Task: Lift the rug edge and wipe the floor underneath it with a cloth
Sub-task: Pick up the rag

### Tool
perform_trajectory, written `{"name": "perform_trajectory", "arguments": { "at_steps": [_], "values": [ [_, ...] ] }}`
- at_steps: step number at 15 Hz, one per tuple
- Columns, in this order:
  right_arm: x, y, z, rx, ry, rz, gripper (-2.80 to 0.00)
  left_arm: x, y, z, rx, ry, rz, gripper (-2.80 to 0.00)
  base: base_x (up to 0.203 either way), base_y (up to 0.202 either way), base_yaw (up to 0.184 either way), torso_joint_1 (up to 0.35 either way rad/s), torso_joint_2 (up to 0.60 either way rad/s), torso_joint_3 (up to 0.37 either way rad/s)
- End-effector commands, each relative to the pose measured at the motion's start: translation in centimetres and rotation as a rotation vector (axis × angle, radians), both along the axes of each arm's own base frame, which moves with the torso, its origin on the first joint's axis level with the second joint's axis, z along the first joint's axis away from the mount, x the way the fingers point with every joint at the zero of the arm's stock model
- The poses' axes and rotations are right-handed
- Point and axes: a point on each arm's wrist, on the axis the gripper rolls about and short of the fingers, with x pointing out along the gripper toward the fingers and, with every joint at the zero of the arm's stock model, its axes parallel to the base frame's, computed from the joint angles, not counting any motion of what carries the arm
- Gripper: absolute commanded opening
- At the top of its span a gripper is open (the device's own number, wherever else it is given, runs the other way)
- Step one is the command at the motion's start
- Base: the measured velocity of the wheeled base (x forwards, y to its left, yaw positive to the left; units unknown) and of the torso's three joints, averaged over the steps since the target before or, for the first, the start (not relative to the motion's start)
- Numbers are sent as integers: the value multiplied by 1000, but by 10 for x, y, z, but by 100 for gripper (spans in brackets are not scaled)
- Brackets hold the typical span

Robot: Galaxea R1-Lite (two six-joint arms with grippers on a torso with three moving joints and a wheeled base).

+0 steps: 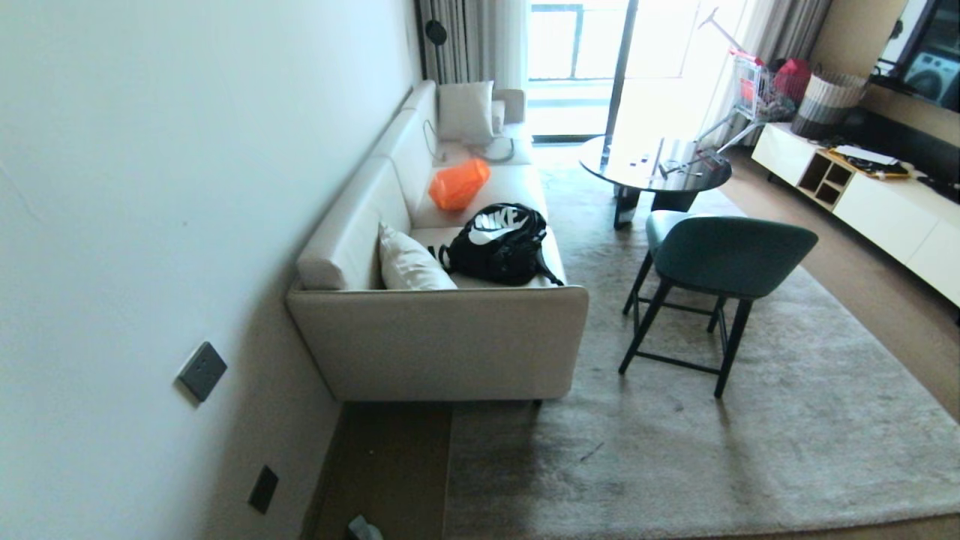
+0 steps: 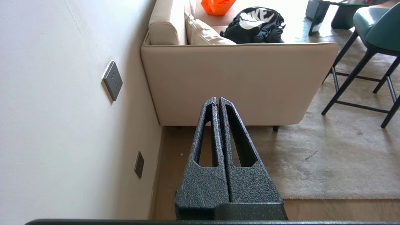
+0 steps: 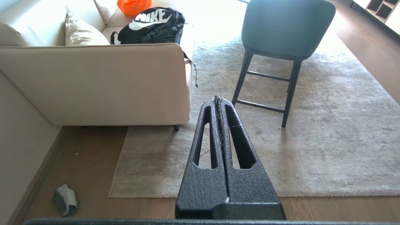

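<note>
We see the cloth crumpled on the floor by the wall, rug edge flat beside it, below the sofa. Left gripper and right gripper both clamped closed, empty.

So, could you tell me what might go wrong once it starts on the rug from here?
1. The sofa leg and the chair stand on the rug, so lifting the rug edge may meet resistance or shift the furniture.
2. The cloth lies crumpled on the floor close to the wall, where the shut right gripper could scrape the skirting. The left gripper is shut too.
</note>
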Motion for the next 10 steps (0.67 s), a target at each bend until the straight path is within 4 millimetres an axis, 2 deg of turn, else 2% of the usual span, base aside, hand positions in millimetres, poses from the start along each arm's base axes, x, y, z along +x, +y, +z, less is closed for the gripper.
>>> {"name": "perform_trajectory", "arguments": {
  "at_steps": [1,10],
  "values": [
    [0,0,0,-1,0,0,-280,0,0,0,0,-1,0,-280,0,0,0,0,0,0],
    [0,0,0,-1,1,0,-280,0,0,0,0,-1,0,-280,0,0,0,0,0,0]
  ]
}}
